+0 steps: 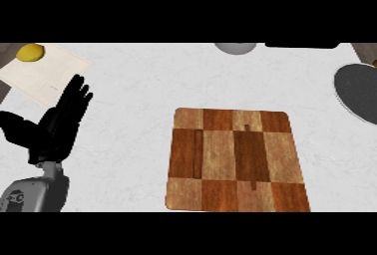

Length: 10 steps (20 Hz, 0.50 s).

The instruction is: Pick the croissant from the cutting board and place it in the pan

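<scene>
Head view: brown checkered wooden cutting board (237, 160) bare, no croissant visible anywhere. Dark round pan (359, 94) at right edge, well apart from black left hand (57, 124), fingers straight, resting at left. Right hand out of view, so nearer arm impossible to judge.

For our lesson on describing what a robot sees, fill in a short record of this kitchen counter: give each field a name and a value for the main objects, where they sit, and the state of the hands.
cutting board: wooden, centre of counter, nothing on it
croissant: not visible
pan: dark, right edge, partly cut off, appears empty
left hand: open, fingers up, resting at left
right hand: not in view
lemon: yellow, top left, on corner of pale mat
grey bowl: top edge, partly cut off
</scene>
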Each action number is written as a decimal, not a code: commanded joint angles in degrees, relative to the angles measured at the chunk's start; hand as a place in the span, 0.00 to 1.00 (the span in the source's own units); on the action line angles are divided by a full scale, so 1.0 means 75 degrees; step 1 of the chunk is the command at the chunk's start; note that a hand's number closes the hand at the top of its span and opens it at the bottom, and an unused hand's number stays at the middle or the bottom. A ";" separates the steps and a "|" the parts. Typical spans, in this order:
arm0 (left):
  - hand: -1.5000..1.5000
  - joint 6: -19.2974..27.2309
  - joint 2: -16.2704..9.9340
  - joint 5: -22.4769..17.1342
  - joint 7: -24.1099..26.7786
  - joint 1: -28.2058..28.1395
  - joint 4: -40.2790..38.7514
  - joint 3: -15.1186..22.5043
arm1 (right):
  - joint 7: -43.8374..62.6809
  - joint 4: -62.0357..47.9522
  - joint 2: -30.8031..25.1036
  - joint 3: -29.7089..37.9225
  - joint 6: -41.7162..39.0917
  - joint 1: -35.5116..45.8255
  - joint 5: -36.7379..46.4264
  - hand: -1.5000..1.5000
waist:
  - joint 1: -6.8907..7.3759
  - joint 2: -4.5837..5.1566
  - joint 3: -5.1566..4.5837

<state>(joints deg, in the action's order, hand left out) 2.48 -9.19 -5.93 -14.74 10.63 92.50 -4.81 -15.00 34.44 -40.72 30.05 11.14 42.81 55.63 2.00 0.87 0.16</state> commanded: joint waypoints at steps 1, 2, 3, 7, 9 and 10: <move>0.50 0.0138 0.0002 0.0058 -0.0372 0.0280 0.0235 0.0063 | -0.1006 -0.1316 -0.0030 0.0208 0.0611 0.0162 -0.0159 1.00 | 0.0132 0.0043 0.0018; 0.50 0.0037 0.0163 0.0075 0.0139 -0.0014 -0.0134 0.0115 | -0.1061 -0.1509 0.0098 0.0124 0.0722 0.0235 -0.0076 1.00 | 0.0152 0.0065 0.0013; 0.50 0.0171 0.0130 0.0105 -0.0196 0.0542 -0.0145 0.0115 | -0.1084 -0.1753 -0.0335 0.0167 0.0347 0.0477 -0.0062 1.00 | 0.0176 0.0103 0.0022; 0.50 0.0050 0.0208 0.0048 0.0002 0.0280 -0.0137 0.0169 | -0.1316 -0.2331 -0.0168 0.0251 0.1127 0.0348 0.0019 1.00 | 0.0267 0.0121 0.0029; 0.50 0.0048 0.0128 0.0052 -0.0089 0.0488 -0.0117 0.0137 | -0.0906 -0.2607 -0.0195 0.0007 0.1264 0.0201 0.0396 1.00 | 0.0340 0.0168 0.0035; 0.50 0.0149 0.0302 0.0209 0.0129 0.0179 -0.0176 0.0270 | -0.0838 -0.2827 -0.0261 0.0306 0.0988 0.0190 0.0092 1.00 | 0.0325 0.0166 0.0038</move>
<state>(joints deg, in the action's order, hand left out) 2.62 -8.16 -5.57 -14.51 12.68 91.44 -3.88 -22.65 17.94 -41.97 31.35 18.37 44.36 56.39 3.88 1.80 0.37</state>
